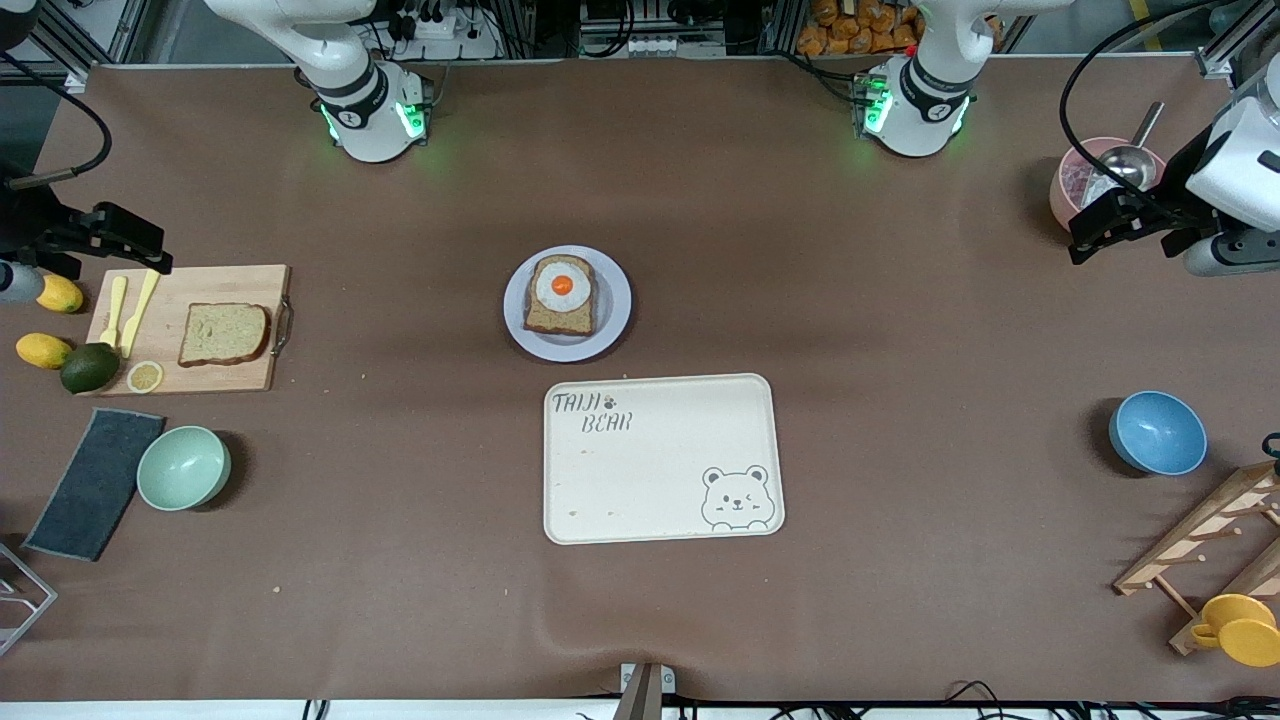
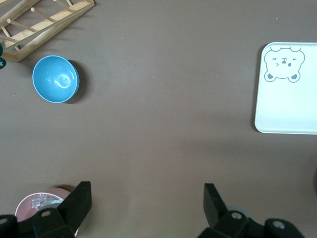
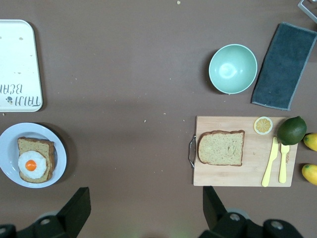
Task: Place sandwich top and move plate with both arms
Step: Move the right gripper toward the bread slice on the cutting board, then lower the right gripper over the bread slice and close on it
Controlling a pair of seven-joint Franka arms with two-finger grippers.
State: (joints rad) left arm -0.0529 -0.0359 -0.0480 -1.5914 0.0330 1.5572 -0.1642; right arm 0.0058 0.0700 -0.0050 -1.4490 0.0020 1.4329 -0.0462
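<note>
Wholemeal bread slice (image 1: pixel 224 334) laid on cutting board (image 1: pixel 240 377) at desk's right-arm end, egg-topped slice (image 1: pixel 561 294) on lavender plate (image 1: pixel 613 318), left gripper (image 2: pixel 143 206) and right gripper (image 3: pixel 143 208) held wide open, empty.

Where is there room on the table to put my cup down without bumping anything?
The widest bare patch lies between the tray and the blue bowl. Another lies between the cutting board and the plate. The tray's own surface is bare too. It is crowded around the cutting board, with fruit, the green bowl and a cloth.
</note>
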